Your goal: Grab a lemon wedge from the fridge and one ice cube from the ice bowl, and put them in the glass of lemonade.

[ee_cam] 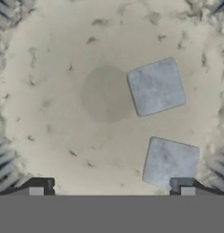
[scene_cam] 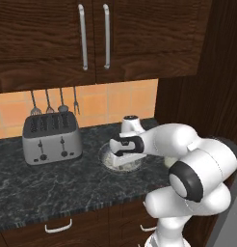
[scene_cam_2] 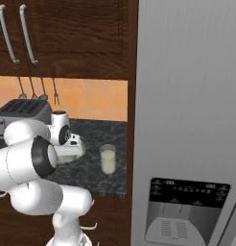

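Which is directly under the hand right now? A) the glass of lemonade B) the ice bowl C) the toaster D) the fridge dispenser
B: the hand view looks straight down into the ice bowl, with two ice cubes on its speckled bottom, and in the right base view the hand hangs over the bowl, with the glass of lemonade standing apart beside it.

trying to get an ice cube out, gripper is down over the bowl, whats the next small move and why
Probably shift sideways toward the nearer ice cube, then lower. In the hand view the gripper is open over the ice bowl, but that cube sits by one fingertip rather than centred between the two, so closing now would likely miss it. The other cube lies farther off.
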Controlling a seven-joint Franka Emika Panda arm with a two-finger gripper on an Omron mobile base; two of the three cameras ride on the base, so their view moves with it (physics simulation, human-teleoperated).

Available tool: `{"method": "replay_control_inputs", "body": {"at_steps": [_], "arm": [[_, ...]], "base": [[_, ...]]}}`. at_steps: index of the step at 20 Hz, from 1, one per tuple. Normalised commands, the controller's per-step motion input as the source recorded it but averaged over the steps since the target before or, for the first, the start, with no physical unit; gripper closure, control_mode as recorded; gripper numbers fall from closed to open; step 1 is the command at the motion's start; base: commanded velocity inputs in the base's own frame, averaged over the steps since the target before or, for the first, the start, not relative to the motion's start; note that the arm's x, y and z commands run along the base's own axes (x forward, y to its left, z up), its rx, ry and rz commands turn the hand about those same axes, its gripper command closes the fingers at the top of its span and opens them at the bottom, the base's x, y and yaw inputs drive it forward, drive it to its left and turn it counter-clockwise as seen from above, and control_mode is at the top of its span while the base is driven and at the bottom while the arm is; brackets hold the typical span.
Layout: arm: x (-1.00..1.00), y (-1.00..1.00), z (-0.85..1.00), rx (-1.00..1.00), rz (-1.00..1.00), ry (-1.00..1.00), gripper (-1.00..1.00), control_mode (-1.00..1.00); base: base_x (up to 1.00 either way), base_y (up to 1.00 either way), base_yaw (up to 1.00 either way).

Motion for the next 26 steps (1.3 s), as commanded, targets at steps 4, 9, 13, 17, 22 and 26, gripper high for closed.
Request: {"method": "replay_control_inputs", "body": {"at_steps": [4,9,13,17,22,26], "arm": [[0.0,0.0,0.11,-0.02,-0.01,-0.04,-1.0,-1.0],[0.05,0.0,0.0,-0.01,0.0,0.05,-1.0,-1.0],[0.15,0.0,0.0,0.0,0.0,0.06,-1.0,-1.0],[-0.04,0.0,0.06,0.0,0.0,-0.03,-1.0,-1.0],[0.0,-0.01,0.21,0.0,0.0,-0.03,-1.0,-1.0],[0.12,0.0,0.07,0.0,-0.01,0.02,-1.0,-1.0]], "base": [[0.0,0.0,0.0],[0.0,0.0,0.0],[0.0,0.0,0.0],[0.0,0.0,0.0],[0.0,0.0,0.0],[0.0,0.0,0.0]]}}
